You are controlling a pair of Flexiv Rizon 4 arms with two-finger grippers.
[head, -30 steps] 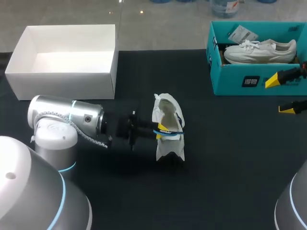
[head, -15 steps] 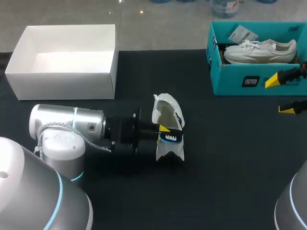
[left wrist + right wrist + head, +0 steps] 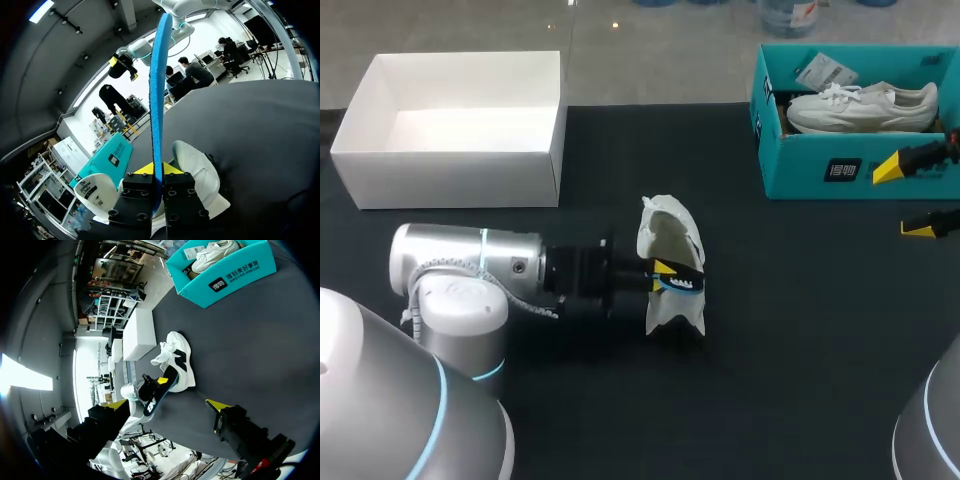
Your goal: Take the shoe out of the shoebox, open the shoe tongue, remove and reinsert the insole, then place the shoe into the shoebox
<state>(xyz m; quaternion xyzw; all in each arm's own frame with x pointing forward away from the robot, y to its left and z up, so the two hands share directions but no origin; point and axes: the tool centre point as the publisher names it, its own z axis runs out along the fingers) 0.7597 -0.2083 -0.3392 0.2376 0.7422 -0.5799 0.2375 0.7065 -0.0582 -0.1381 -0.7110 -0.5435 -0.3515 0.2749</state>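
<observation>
Insole (image 3: 159,90), thin blue foam, pinched in left tool (image 3: 159,169); white shoe (image 3: 668,232) beneath; right tool (image 3: 905,197) wide.

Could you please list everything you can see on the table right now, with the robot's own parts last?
white lace-up sneaker: 1, white, middle of the table.
blue foam insole: 1, blue, held on edge at that sneaker.
teal cardboard shoebox: 1, teal, far right, open.
second white sneaker: 1, white, inside the teal shoebox.
white paper tag: 1, white, inside the shoebox behind that sneaker.
white cardboard box: 1, white, far left, open.
black table: 1, black, under everything.
left gripper: 1, yellow tips, shut on the insole.
right gripper: 1, yellow tips, open, in front of the shoebox.
</observation>
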